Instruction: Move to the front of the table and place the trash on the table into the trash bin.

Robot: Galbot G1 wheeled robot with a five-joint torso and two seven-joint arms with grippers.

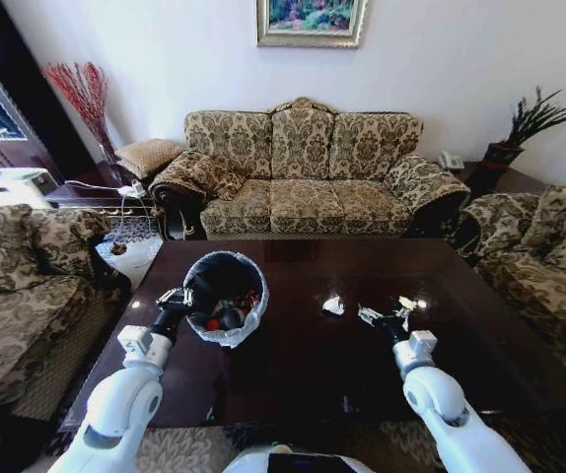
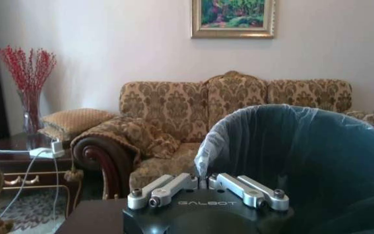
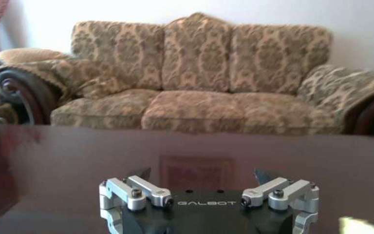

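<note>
In a sitting room of patterned sofas, on the dark tabletop [image 1: 313, 374], the left hand [image 1: 176, 299] pinched the trash bin [image 1: 226, 297] rim, while the right hand [image 1: 377, 317], open and empty, hovered beside a white tissue [image 1: 333, 305], best gripped squarely.

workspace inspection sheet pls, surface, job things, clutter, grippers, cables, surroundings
surface: table, glossy dark wood, mostly bare.
job's things: trash bin tilted on the table, bag-lined, red and dark trash inside; white trash and a smaller piece lie on the tabletop.
clutter: nothing seen beyond the trash.
grippers: left gripper shut on the trash bin's rim; right gripper open, low over the table beside the scraps.
cables: white cables on the side table.
surroundings: sofa behind, armchairs either side, framed painting.
</note>
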